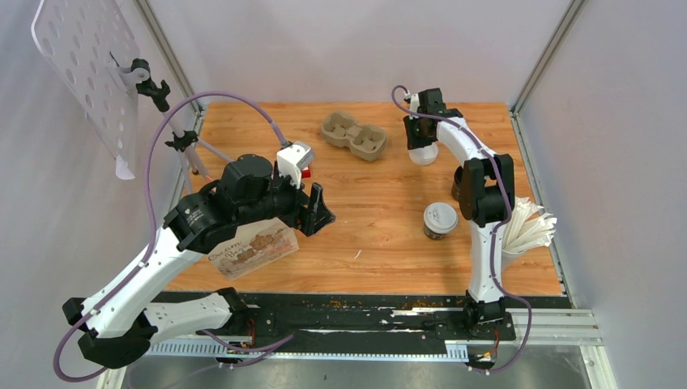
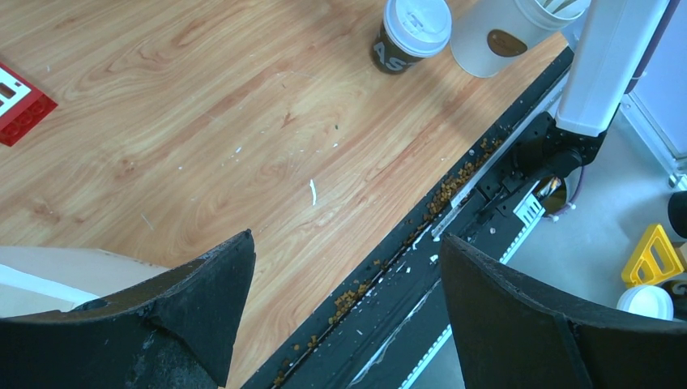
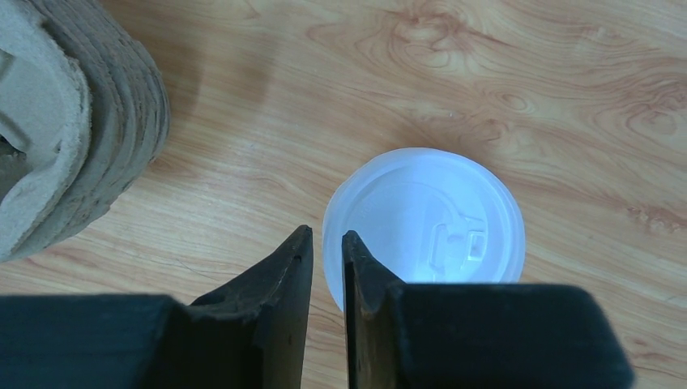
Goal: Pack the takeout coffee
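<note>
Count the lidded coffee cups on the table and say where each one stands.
1 for certain. One coffee cup stands mid-right, beside the right arm. A loose lid lies under the right gripper, right of the pulp tray. A dark shape behind the right arm may be a second.

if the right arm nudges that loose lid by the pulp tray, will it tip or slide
The loose lid is on smooth wood, so it would probably slide at a low push. Whether a push might tip it can't be told. Whether there is a cup under it is unclear, and so are any fill and the weight.
</note>
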`<state>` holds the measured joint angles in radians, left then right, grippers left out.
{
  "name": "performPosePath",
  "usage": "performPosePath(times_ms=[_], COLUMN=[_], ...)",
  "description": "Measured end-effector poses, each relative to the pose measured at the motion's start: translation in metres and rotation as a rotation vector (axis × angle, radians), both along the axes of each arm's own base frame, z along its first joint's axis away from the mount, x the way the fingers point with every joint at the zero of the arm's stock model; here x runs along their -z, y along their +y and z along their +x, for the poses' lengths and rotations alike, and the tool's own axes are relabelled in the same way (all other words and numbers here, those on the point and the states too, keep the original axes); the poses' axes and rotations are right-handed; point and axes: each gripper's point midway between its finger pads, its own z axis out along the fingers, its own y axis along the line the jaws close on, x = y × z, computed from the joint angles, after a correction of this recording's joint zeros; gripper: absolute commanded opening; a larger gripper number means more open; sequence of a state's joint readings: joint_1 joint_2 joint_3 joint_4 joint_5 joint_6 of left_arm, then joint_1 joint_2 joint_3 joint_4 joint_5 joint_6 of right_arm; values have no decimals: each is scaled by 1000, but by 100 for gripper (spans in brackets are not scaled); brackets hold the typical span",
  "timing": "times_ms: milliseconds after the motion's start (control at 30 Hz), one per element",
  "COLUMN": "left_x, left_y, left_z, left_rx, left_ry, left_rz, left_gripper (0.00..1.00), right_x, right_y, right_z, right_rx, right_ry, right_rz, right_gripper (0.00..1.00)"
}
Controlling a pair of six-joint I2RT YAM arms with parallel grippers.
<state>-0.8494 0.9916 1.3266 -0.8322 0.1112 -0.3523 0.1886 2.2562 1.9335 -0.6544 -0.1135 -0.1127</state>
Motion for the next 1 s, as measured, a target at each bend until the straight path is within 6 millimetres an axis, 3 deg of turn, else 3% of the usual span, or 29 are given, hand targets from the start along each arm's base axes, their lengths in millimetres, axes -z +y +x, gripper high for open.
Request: performPosePath(times_ms=[567,733,1000], left_x=[3,3,5], left_y=[-2,-2,-2], left_z=[1,1,1], left_rx=[1,1,1], left_ry=[4,4,7], left_rz=[3,4,7], left_gripper=[90,90,90], right_x=[12,13,13], right_y=[-3,-3,-2], right_z=[-5,-6,-6], right_rx=[-9,-12,-17], right_ry=[35,39,41], right_rz=[-23,-25,-18], right_gripper=[20,9,5])
